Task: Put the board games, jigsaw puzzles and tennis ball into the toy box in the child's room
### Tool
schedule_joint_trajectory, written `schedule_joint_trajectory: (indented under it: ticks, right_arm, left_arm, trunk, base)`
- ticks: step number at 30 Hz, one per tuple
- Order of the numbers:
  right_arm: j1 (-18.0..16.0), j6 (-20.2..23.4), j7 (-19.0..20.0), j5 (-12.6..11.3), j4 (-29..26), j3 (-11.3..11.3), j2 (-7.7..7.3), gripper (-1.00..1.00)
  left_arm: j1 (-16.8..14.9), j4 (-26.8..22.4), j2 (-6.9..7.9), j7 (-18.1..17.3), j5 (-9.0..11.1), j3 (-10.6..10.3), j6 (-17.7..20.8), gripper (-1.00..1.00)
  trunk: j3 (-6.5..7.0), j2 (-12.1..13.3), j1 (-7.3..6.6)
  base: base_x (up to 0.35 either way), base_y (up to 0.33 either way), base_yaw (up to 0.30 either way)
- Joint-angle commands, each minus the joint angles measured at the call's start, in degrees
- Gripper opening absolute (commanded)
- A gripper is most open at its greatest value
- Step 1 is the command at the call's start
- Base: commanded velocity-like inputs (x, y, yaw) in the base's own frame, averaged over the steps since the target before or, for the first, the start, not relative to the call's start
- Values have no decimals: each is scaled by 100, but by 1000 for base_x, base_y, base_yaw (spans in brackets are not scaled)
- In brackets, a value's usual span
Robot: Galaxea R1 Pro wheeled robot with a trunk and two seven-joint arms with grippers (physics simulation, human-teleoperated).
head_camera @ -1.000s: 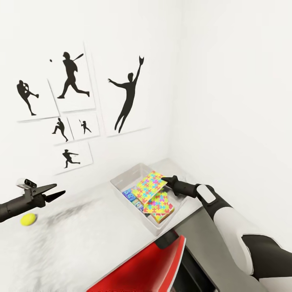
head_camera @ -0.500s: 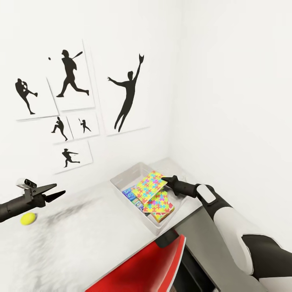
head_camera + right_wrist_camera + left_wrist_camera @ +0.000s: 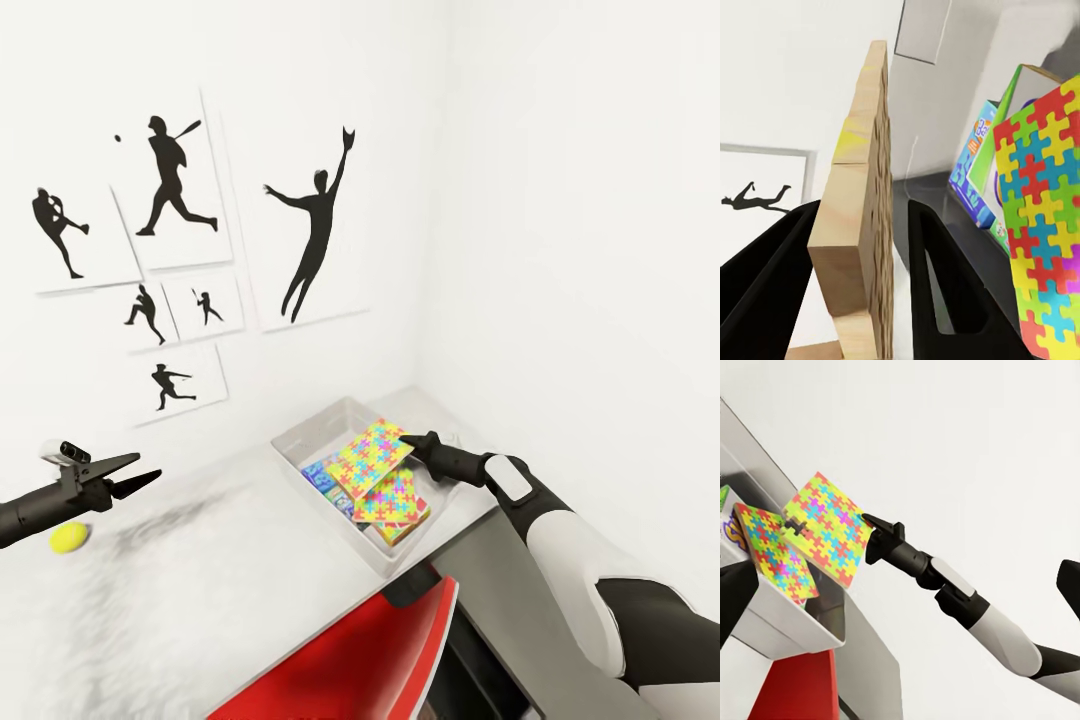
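The toy box (image 3: 300,440) sits on the pale table (image 3: 230,570) in the room's corner. My right gripper (image 3: 408,443) is shut on a jigsaw puzzle (image 3: 368,456) and holds it tilted over the box; its wooden edge (image 3: 862,217) stands between the two black fingers. The second jigsaw puzzle (image 3: 393,498) lies in the box, beside board games (image 3: 322,480) standing on edge. In the left wrist view the held puzzle (image 3: 825,529) hangs above the other puzzle (image 3: 769,551). The tennis ball (image 3: 68,538) rests on the table just below my open left gripper (image 3: 140,470).
A red chair (image 3: 350,660) stands close against the table's front edge. Black sports-silhouette pictures (image 3: 180,240) hang on the white wall behind the table. The side wall closes the corner just right of the toy box.
The view has shifted slightly, so the wall pictures sit a bit further left. The right gripper with its puzzle has stayed in place over the box. The left arm looks unmoved.
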Motion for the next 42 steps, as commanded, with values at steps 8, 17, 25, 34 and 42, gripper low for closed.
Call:
schedule_joint_trajectory:
  ticks: [8,17,25,34,42]
  right_arm:
    - [-5,18,15,-5,-1,-6,-1,-100]
    - [-6,17,27,-5,0,-10,-6,-100]
    - [-6,17,28,-5,-1,-11,-9,-100]
    - [-6,17,20,-5,2,-11,-11,-100]
    - [-8,17,21,-5,1,-11,-60,-100]
  left_arm:
    - [-6,0,1,-23,-3,6,69,100]
    - [-4,0,7,-23,-2,6,77,100]
    - [-3,-73,4,-23,4,6,93,100]
    - [-3,-79,2,-23,3,6,96,100]
    - [-4,-79,1,-23,6,6,96,100]
  trunk:
    - [-86,-13,3]
    - [-170,-13,3]
    - [-246,-13,3]
    - [-327,-13,3]
    - [-398,-13,3]
  base:
    - [0,0,0]
    - [0,0,0]
    - [0,0,0]
    - [0,0,0]
    - [0,0,0]
